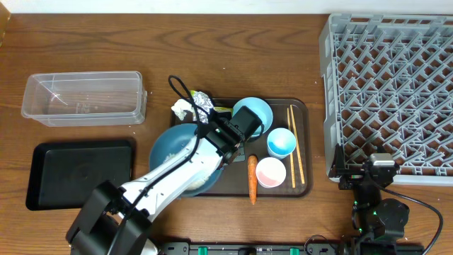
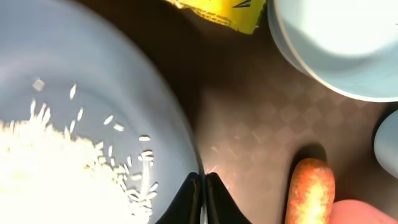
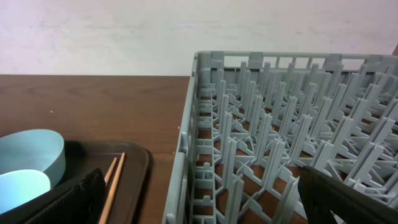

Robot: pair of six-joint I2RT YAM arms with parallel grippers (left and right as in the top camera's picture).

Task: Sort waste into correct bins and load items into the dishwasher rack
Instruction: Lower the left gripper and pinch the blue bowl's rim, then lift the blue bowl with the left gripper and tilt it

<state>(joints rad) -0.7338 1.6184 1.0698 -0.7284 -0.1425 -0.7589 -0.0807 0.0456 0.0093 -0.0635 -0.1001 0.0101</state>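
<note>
My left gripper [image 1: 221,145] [image 2: 203,177] is shut on the right rim of the large dark-blue bowl [image 1: 170,145] [image 2: 93,74], one finger inside and one outside. White rice [image 2: 43,174] lies in that bowl. The carrot [image 1: 252,177] [image 2: 310,190] lies just right of the fingers on the brown tray [image 1: 304,113]. The light-blue bowl [image 1: 253,113] [image 2: 336,43] and the yellow-green packet [image 2: 217,12] are beyond. My right gripper [image 1: 368,168] [image 3: 205,205] is open and holds nothing, at the grey rack's [image 1: 389,92] [image 3: 280,124] near-left corner.
Tissue [image 1: 182,108] and foil [image 1: 203,103] lie at the tray's back left. A light-blue cup, a pink cup and chopsticks [image 1: 295,145] [image 3: 112,180] are on its right side. A clear tub [image 1: 83,98] and a black tray [image 1: 79,173] stand at the left.
</note>
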